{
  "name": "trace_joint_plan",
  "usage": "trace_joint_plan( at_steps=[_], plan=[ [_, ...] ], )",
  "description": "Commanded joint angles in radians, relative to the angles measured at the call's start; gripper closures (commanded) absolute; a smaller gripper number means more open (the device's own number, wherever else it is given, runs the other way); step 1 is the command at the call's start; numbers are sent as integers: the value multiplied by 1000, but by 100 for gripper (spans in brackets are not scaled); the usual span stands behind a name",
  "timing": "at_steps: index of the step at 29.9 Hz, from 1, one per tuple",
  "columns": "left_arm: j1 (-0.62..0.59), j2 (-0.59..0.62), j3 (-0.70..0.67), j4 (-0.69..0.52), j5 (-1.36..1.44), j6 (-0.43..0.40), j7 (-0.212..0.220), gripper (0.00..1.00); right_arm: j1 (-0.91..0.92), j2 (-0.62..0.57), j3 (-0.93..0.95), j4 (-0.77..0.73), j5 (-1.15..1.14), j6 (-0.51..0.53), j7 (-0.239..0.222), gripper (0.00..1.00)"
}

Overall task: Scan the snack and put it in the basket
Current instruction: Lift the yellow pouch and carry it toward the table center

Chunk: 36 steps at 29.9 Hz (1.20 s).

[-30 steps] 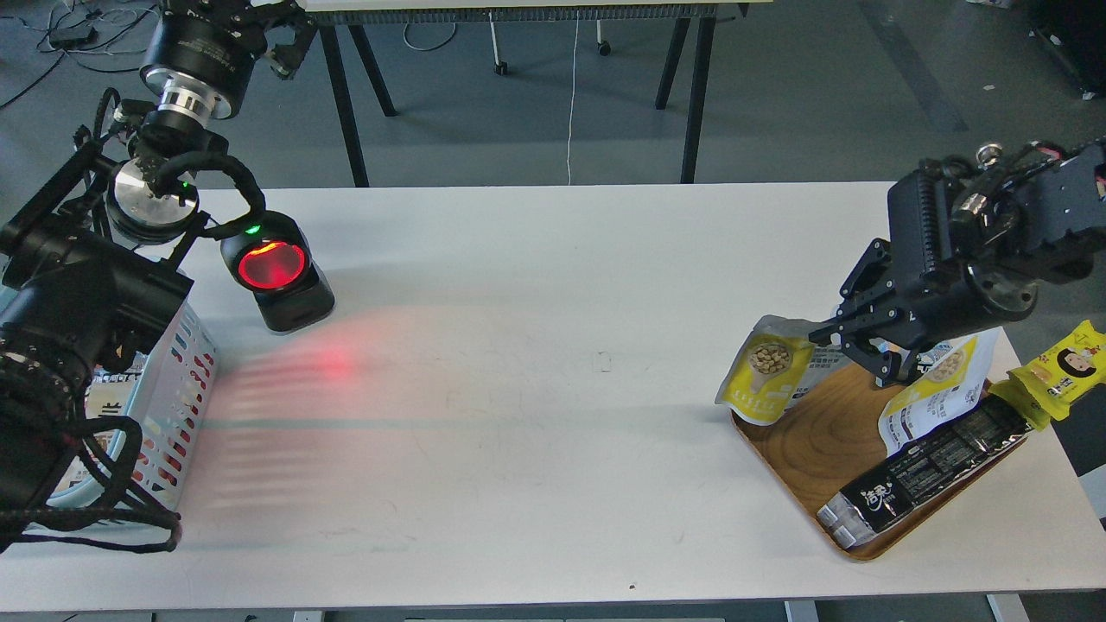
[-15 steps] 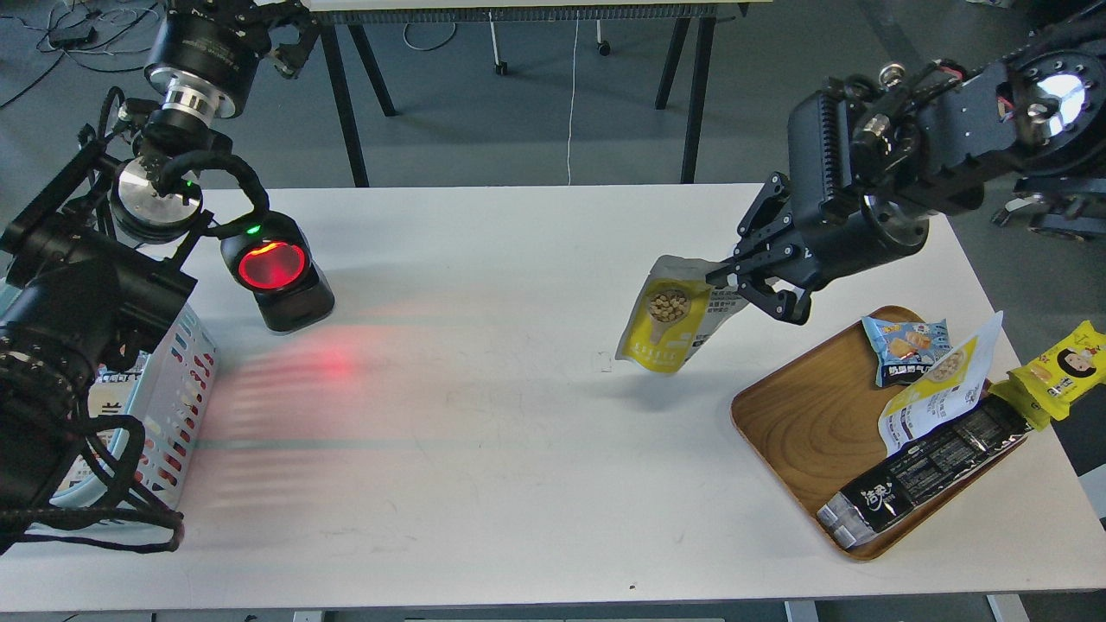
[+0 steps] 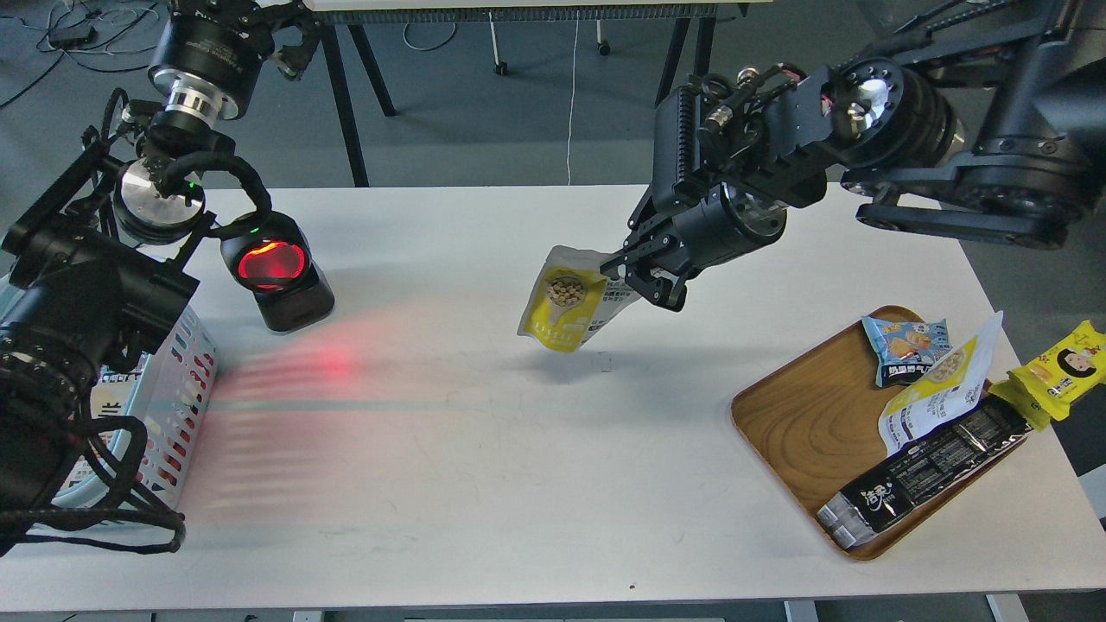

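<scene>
The snack (image 3: 562, 300), a small pouch with a yellow front and a round window, hangs above the middle of the white table. My right gripper (image 3: 633, 281) is shut on its silver-grey right edge and holds it in the air, yellow front facing me. The light blue basket (image 3: 168, 393) stands at the table's left edge, mostly hidden behind my left arm. My left gripper (image 3: 289, 41) is raised at the top left, beyond the table's far edge; I cannot tell its fingers apart.
A black scanner (image 3: 276, 272) with a glowing red window stands at the back left and casts red light on the table. A brown wooden tray (image 3: 804, 432) at the right holds a blue packet (image 3: 907, 345), a yellow-and-white pouch (image 3: 937, 393) and a black packet (image 3: 929, 475). A yellow cartoon-face packet (image 3: 1063, 367) lies beside it.
My right gripper has lifted the snack off the tray and carried it left, from the tray's edge to above the table's middle. The left arm has barely moved.
</scene>
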Motion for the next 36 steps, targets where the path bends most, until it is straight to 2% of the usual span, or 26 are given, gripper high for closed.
trace_joint_plan(
  at_steps=[1, 22, 29, 36],
  plan=[
    [0, 3, 0, 0, 0, -2, 1, 0, -21, 24, 7, -11, 23, 0, 0, 100],
    [3, -6, 0, 0, 2, -4, 1, 0, -100, 208, 30, -136, 28, -14, 0, 100],
    [3, -1, 0, 0, 2, -5, 1, 0, -104, 224, 30, -146, 28, -14, 0, 100],
    [3, -3, 0, 0, 2, -5, 1, 0, -113, 230, 30, -147, 29, -14, 0, 94]
  ],
)
